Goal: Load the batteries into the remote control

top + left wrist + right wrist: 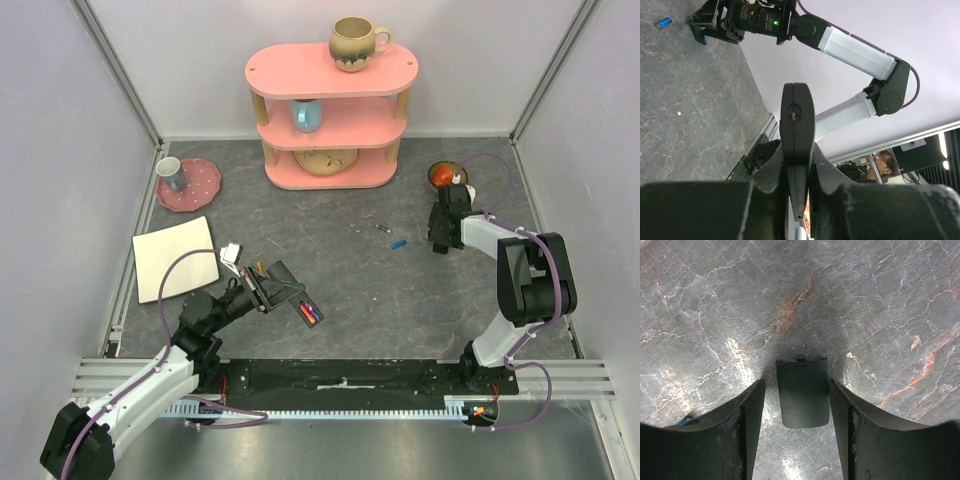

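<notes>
My left gripper (262,285) is shut on the remote control (290,290), a slim black bar held well above the table at the front left. Red-orange and purple batteries (309,313) sit in its open end. In the left wrist view the remote (796,130) stands edge-on between my fingers. A blue battery (398,243) and a dark grey battery (383,228) lie loose on the table; the blue one also shows in the left wrist view (663,22). My right gripper (796,390) is open, pointing down, its fingers on either side of a small black cover (802,392) lying flat.
A pink three-tier shelf (330,120) with a mug, a blue cup and a plate stands at the back. A pink plate with a cup (188,183) and a white pad (176,257) lie at the left. A brown bowl (443,175) with a red-orange thing in it sits behind my right gripper.
</notes>
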`<state>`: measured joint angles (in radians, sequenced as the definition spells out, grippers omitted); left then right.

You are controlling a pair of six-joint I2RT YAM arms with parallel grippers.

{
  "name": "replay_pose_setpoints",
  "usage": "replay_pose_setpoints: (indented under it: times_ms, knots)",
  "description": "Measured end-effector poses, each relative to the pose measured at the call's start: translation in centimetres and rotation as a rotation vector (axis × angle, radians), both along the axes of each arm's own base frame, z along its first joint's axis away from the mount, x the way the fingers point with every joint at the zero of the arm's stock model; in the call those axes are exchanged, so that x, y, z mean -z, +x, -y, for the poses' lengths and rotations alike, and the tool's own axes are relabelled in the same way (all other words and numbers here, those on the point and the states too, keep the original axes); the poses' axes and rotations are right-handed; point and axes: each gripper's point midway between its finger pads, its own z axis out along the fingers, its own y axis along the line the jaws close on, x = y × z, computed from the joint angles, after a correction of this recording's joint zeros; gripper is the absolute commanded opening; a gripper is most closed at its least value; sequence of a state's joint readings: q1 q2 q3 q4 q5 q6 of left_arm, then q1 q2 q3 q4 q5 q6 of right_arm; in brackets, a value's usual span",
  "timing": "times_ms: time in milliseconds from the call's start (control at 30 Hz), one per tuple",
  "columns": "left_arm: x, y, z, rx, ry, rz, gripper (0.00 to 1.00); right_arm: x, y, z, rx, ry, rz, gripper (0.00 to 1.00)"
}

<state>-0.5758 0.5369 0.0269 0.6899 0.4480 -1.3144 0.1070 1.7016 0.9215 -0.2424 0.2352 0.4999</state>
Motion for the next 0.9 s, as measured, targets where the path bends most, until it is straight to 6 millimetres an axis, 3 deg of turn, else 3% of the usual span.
replay_pose_setpoints:
  times_ms: [100,300,733,900]
  knots:
    - [0.0,0.0,0.0,0.000,0.000,0.000,0.02,0.0,0.0,-0.1,-0.009,0.002,0.014,0.65]
    - [0.5,0.2,0.1,0.001,0.012,-0.016,0.02,-0.1,-0.2,-0.1,-0.024,0.008,0.030,0.56]
    - [0.9,0.4,0.4,0.005,0.023,-0.023,0.02,-0.1,-0.5,0.3,-0.022,0.014,0.021,0.23]
    - [0.9,0.4,0.4,0.005,0.022,-0.020,0.02,-0.3,-2.7,-0.8,-0.057,0.060,-0.011,0.20]
